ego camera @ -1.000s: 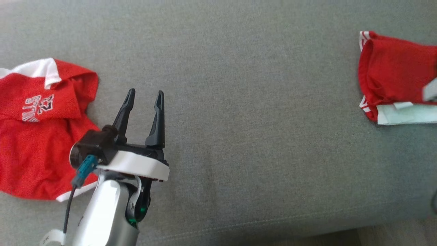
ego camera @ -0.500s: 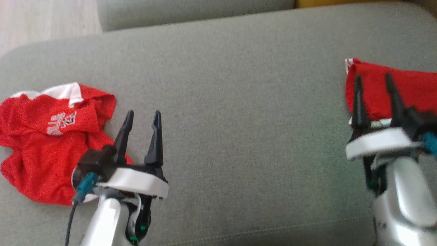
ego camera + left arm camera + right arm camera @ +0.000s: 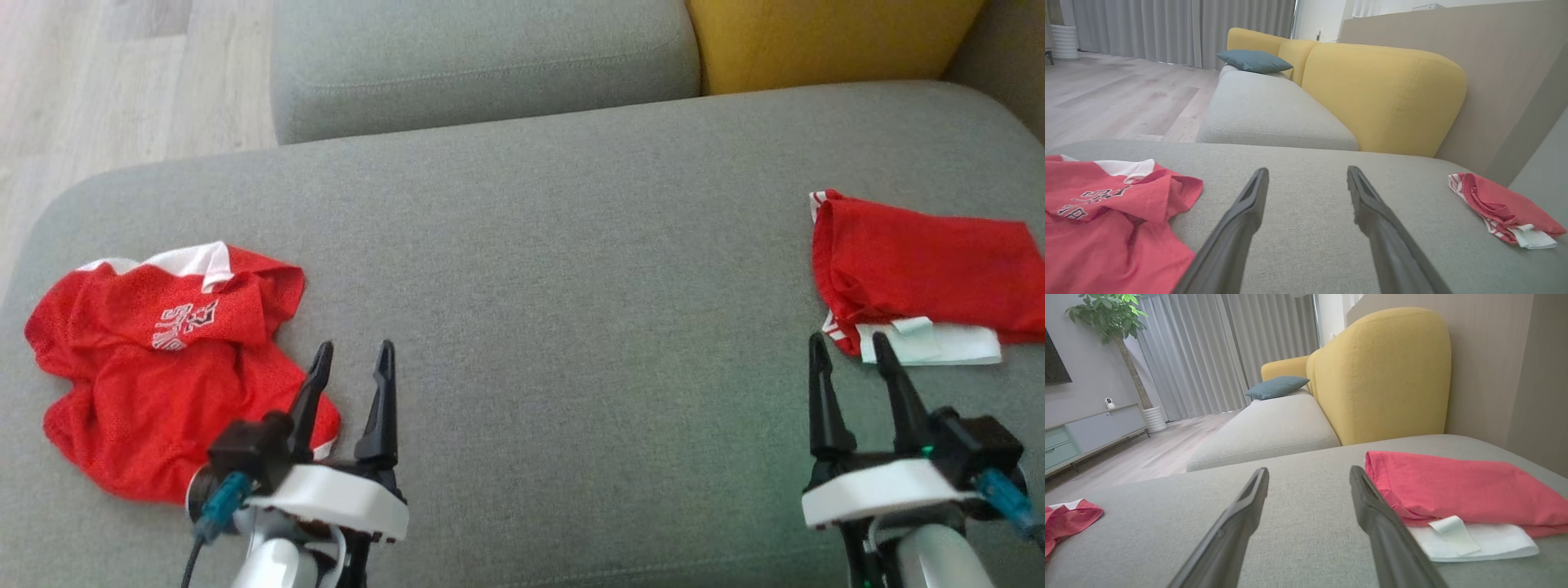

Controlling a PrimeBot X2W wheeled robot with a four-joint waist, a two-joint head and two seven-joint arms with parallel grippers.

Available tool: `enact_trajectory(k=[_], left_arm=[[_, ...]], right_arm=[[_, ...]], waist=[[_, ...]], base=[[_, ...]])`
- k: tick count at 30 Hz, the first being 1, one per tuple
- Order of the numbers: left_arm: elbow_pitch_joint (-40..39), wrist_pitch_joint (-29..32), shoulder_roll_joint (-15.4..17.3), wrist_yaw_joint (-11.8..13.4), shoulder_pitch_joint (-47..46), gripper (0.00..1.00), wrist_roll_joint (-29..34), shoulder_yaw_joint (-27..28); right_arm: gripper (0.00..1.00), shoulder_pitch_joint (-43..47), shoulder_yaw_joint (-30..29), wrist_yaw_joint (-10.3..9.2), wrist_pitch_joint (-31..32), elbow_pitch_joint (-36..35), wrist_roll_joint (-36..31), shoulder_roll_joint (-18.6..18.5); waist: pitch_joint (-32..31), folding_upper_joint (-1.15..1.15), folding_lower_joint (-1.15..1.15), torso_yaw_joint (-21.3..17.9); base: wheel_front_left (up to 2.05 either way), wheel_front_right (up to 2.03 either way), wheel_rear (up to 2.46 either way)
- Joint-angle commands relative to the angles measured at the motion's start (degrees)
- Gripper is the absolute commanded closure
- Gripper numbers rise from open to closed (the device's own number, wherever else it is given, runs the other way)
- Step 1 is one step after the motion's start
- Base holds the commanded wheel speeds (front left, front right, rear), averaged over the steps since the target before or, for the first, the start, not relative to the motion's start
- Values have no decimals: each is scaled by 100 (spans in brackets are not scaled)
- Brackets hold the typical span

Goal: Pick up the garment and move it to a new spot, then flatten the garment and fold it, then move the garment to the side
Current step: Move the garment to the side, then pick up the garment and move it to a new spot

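Observation:
A crumpled red jersey (image 3: 163,359) with white collar and white lettering lies on the left of the grey sofa seat (image 3: 555,310); the left wrist view has it as the jersey (image 3: 1106,220) at lower left. My left gripper (image 3: 353,358) hangs open just right of it, holding nothing. On the right lies a folded red garment (image 3: 922,265) with a white waistband, seen close as the folded garment (image 3: 1457,490) in the right wrist view. My right gripper (image 3: 847,347) is open just in front of its near left corner, empty.
A second grey seat cushion (image 3: 482,65) and a yellow backrest (image 3: 824,41) stand behind the seat. Wooden floor (image 3: 98,90) lies beyond the left end. A teal pillow (image 3: 1254,60) rests further along the sofa. The seat's middle is bare fabric.
The head camera has tilted up, bringing the back cushions and floor into sight. My right gripper came into view at lower right. The left gripper stays open beside the jersey.

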Motion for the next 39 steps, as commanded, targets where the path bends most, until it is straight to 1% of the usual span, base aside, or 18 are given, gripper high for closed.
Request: enact_trajectory(k=[1,6,17,25,32,35,39], left_arm=[[-162,-31,10,94,-147,0,-28,248],[-188,-31,10,153,-38,0,-7,284],[-371,-31,10,246,29,0,436,255],[-649,-31,10,257,80,0,722,249],[-764,-31,10,253,94,0,814,221],[-756,-31,10,248,78,0,809,213],[-713,-31,10,252,45,0,788,249]], right_arm=[[0,-130,167,36,-73,-229,32,-18],[0,82,206,36,-76,-320,48,-18],[0,165,307,36,-77,-439,133,-17],[0,159,312,36,-77,-533,161,-17],[0,127,276,36,-77,-542,156,-17],[0,116,260,36,-77,-529,157,-17],[0,113,270,36,-77,-505,158,-17]], waist=[[-33,0,0,-2],[-92,0,0,22],[-79,0,0,24],[-29,0,0,31],[5,0,0,71],[13,0,0,123],[19,0,0,312]], base=[[0,0,0],[0,0,0],[0,0,0],[0,0,0],[0,0,0],[0,0,0],[0,0,0]])
